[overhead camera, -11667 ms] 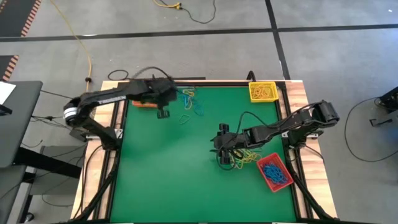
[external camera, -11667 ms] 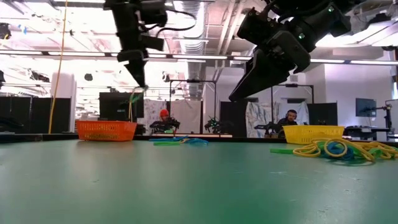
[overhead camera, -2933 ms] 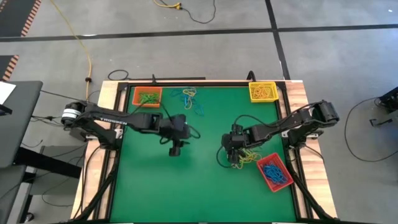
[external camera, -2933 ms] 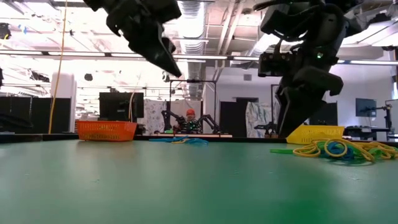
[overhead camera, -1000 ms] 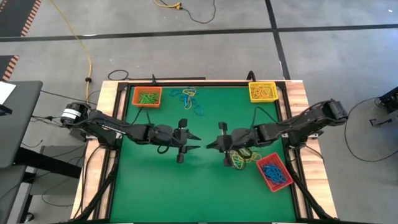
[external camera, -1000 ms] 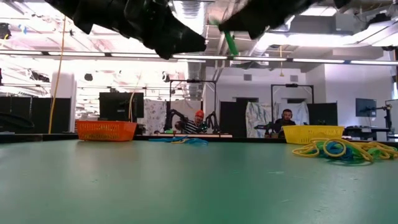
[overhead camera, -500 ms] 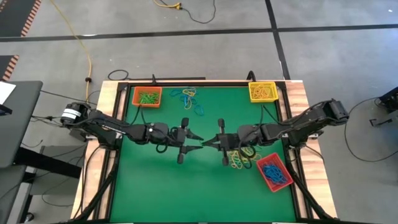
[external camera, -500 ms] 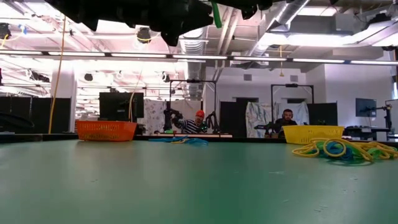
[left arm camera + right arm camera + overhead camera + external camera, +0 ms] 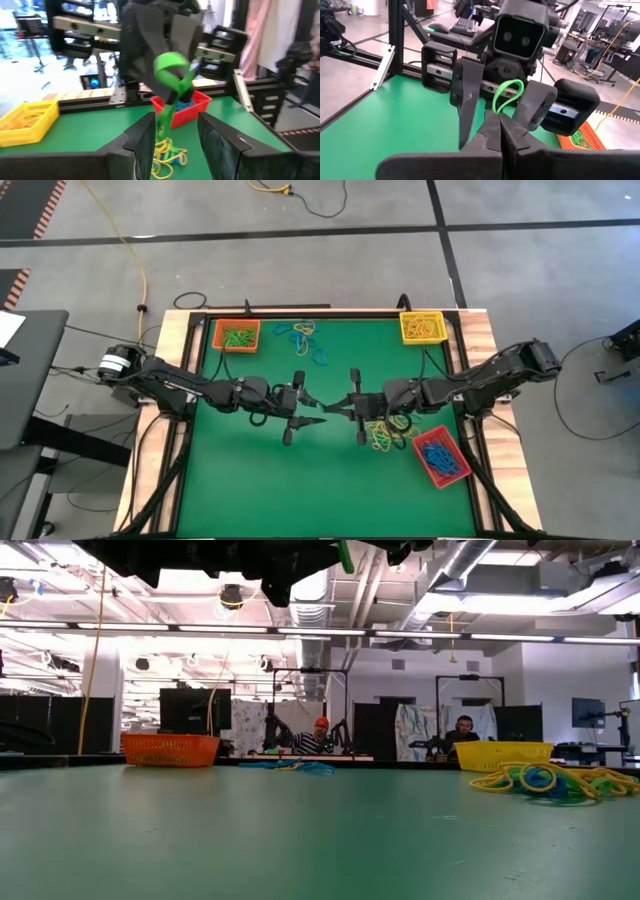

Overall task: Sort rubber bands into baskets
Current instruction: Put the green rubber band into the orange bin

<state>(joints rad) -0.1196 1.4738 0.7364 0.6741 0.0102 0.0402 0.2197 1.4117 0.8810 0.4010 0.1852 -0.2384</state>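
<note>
High above the table's middle my two grippers face each other, tip to tip. My right gripper (image 9: 334, 410) (image 9: 499, 121) is shut on a green rubber band (image 9: 507, 95) (image 9: 171, 75), seen at the low view's top edge too (image 9: 345, 554). My left gripper (image 9: 312, 406) (image 9: 175, 136) is open, one finger on each side of that band; whether it touches, I cannot tell. The orange basket (image 9: 237, 336) holds green bands, the yellow basket (image 9: 423, 327) yellow ones, the red basket (image 9: 441, 457) blue ones. My right gripper pinches one end of the green band's loop (image 9: 495, 111) between its two fingertips. The fingers come level from the table's right. The rest of the loop sticks out past the tips toward the left gripper, lifted well clear of the table.
A mixed heap of yellow, blue and green bands (image 9: 391, 431) lies on the green mat beside the red basket. Another small heap (image 9: 305, 340) lies near the far edge, between the orange and yellow baskets. People sit in the room behind the table (image 9: 320, 732).
Both grippers have risen, and the right one has carried the green band up and a little toward the table's left, in between the left gripper's open fingers. The band stays pinched in the right gripper.
</note>
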